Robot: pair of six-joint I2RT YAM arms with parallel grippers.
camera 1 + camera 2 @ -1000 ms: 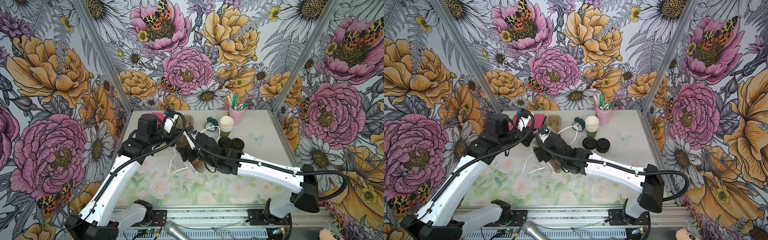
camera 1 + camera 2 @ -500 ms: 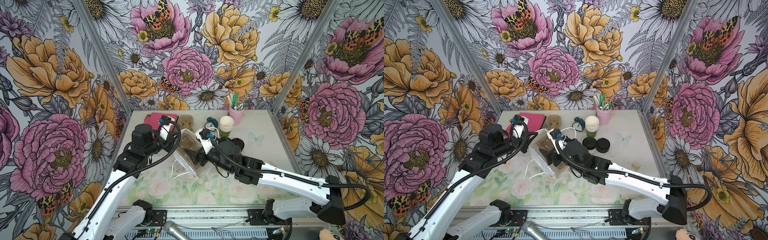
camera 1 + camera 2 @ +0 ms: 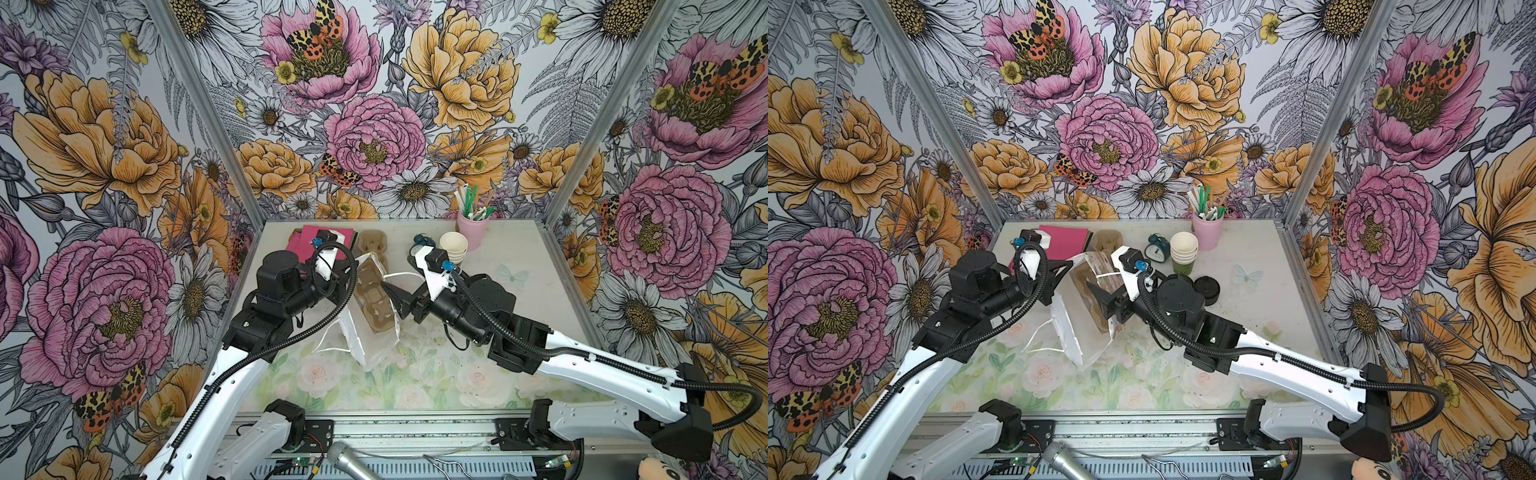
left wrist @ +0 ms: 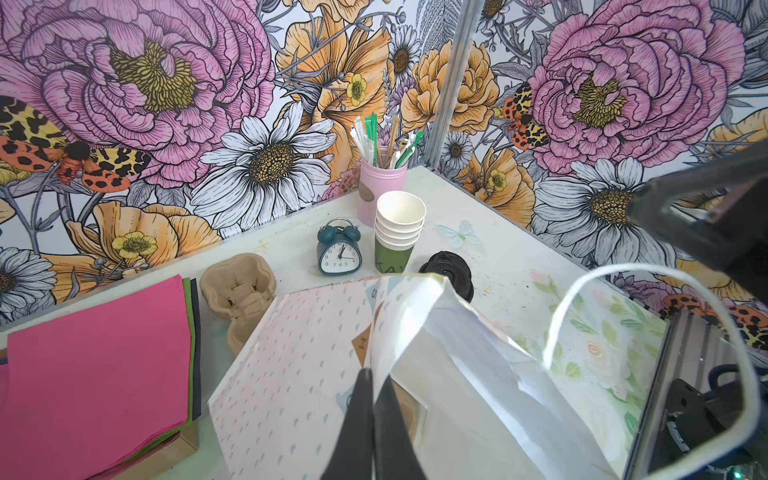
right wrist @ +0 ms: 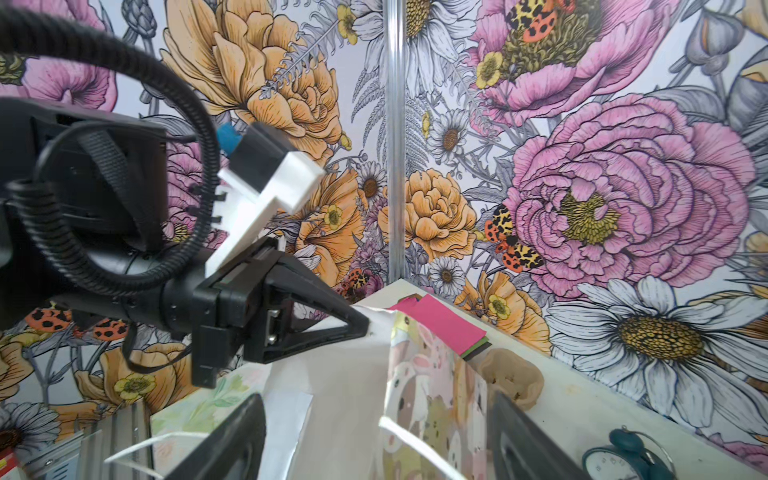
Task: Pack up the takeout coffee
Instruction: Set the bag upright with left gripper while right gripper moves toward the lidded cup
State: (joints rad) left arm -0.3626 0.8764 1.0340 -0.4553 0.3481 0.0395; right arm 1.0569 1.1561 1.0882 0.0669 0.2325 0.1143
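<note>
A white paper bag point(image 3: 357, 332) point(image 3: 1067, 332) with patterned sides stands tilted mid-table, its mouth held wide. A brown cup carrier point(image 3: 374, 299) point(image 3: 1088, 291) lies inside. My left gripper point(image 3: 352, 268) point(image 3: 1068, 264) point(image 4: 374, 374) is shut on the bag's point(image 4: 299, 374) left rim. At the opposite rim my right gripper point(image 3: 397, 297) point(image 3: 1100, 296) point(image 5: 374, 436) is open, with the bag's point(image 5: 345, 395) wall and a white handle between its fingers. I see no takeout coffee; my right arm covers the spot beside the lids.
A pile of black lids point(image 3: 1206, 289) point(image 4: 446, 270), nested cups with a green bottom cup point(image 3: 454, 247) point(image 3: 1183, 253) point(image 4: 399, 232), a teal alarm clock point(image 3: 1158, 248) point(image 4: 338, 253) and a pink cup of straws point(image 3: 1206, 228) stand at the back. Back left lie a spare carrier point(image 3: 1108, 240) and pink napkins point(image 3: 1065, 241).
My right arm has drawn back to the right, out from over the bag to its right rim. My left gripper barely moved and kept hold of the bag's rim.
</note>
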